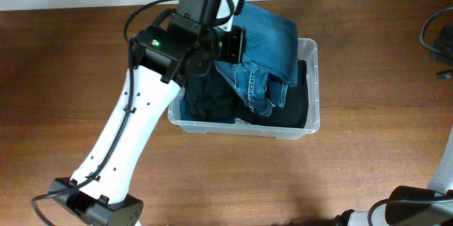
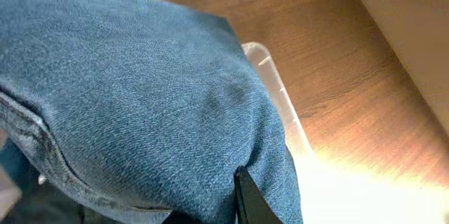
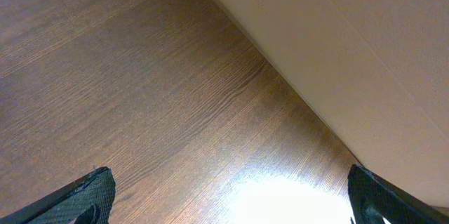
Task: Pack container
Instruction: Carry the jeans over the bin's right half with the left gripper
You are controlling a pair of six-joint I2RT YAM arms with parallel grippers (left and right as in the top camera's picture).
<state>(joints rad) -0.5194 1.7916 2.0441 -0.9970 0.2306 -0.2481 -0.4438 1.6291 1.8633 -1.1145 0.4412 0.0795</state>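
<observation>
Status: packing is partly done. The large rectangular clear plastic tub [image 1: 313, 88] sits on the brown wooden counter [image 1: 71, 56], right of centre, and already holds a dark crumpled garment [image 1: 212, 102] across its bottom. The folded blue denim jeans [image 1: 272, 38] are held up over the tub by your left end effector and are not seated. Their far part overhangs the back rim, and one leg trails down over the dark cloth. You have that overhang to bring inside and settle. No lid or further items are in view, so I judge little else is left.

Your left end effector [image 1: 232, 44] is at the edge of the jeans, over the tub. It grips the denim: the left wrist view shows one black fingertip [image 2: 249, 196] against the cloth. That view also shows the tub's rim emerging from under the denim.

Your right end effector [image 3: 235, 199] appears only in its own wrist view, with fingers spread wide and empty over bare counter. The overhead shows only part of that arm at the lower right edge.
</observation>
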